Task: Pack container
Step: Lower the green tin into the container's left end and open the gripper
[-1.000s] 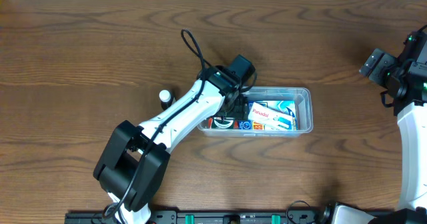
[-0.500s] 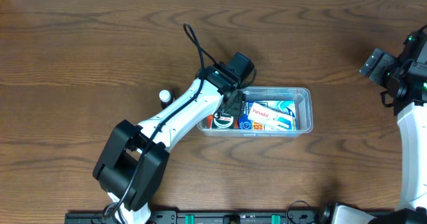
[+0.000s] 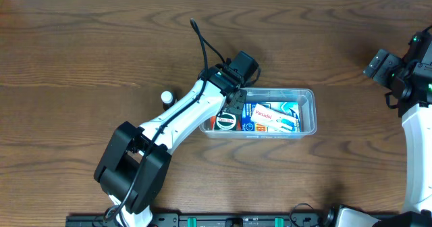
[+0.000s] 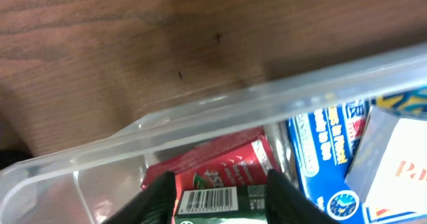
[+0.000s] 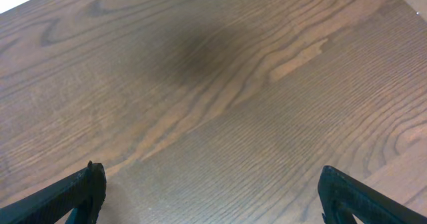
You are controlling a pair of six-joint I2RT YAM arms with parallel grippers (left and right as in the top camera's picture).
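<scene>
The container (image 3: 308,94) is a clear tub at mid-table, and its rim (image 4: 267,94) crosses the left wrist view. Inside lie blue and white medicine boxes (image 3: 273,117), a red packet (image 4: 220,161) and a dark green item with a barcode (image 4: 213,201), which from above is a box with a round white logo. My left gripper (image 3: 234,105) hangs over the tub's left end. Its jaws (image 4: 220,184) are partly closed on either side of the green item; I cannot tell whether they touch it. My right gripper (image 3: 381,68) is wide open over bare wood (image 5: 213,184), far right.
A small white-capped bottle (image 3: 166,98) stands on the table left of the left arm. The left arm's black cable (image 3: 200,44) loops up behind its wrist. The table's far edge runs along the top of the overhead view.
The left gripper's jaws have narrowed and the wrist has drawn slightly back toward the tub's far-left corner, uncovering the green box. The right arm has not moved.
</scene>
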